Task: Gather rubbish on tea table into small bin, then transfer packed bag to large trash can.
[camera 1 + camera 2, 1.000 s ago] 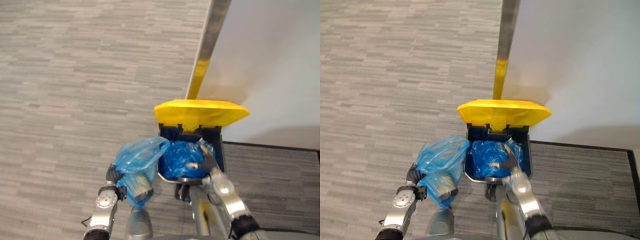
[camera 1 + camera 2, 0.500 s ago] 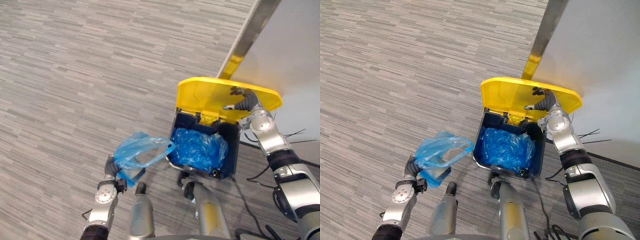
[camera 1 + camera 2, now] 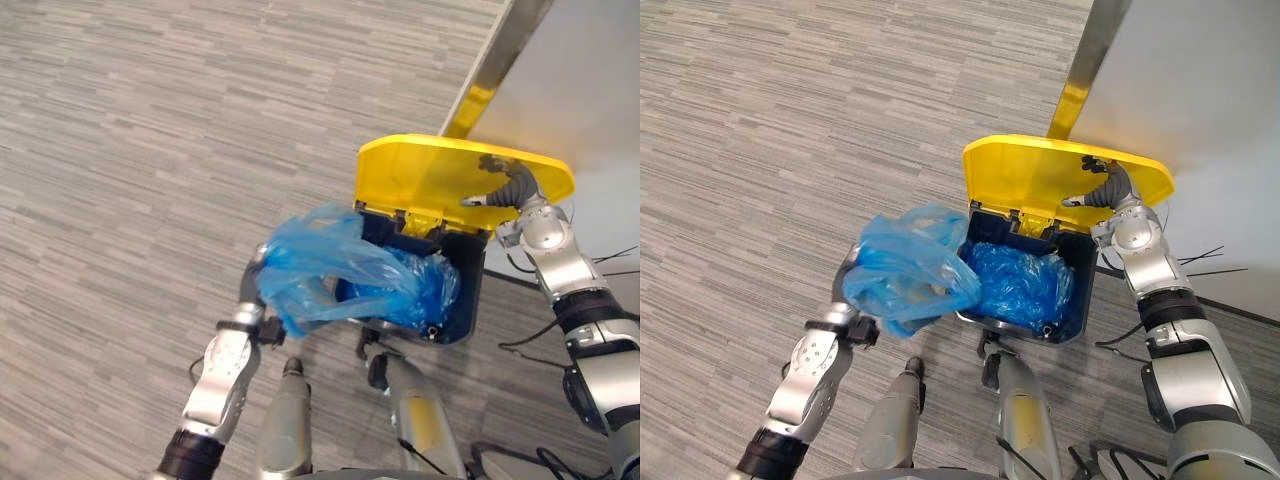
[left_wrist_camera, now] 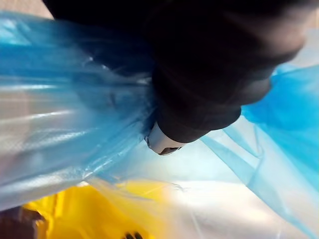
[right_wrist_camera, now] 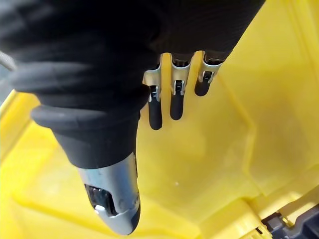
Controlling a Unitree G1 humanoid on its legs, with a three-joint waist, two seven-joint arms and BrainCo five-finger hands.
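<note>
A grey carpeted floor [image 3: 150, 150] holds a dark blue large trash can [image 3: 468, 292] with a blue liner [image 3: 1015, 285]. Its yellow lid [image 3: 420, 180] stands open at the can's 12 o'clock. The right hand [image 3: 1105, 188], fingers straight and spread wide, rests flat against the lid's inner face. At the can's 9 o'clock, the left hand [image 4: 164, 141] grips the bunched neck of the packed blue bag [image 3: 320, 265], which hangs partly over the can's near rim.
</note>
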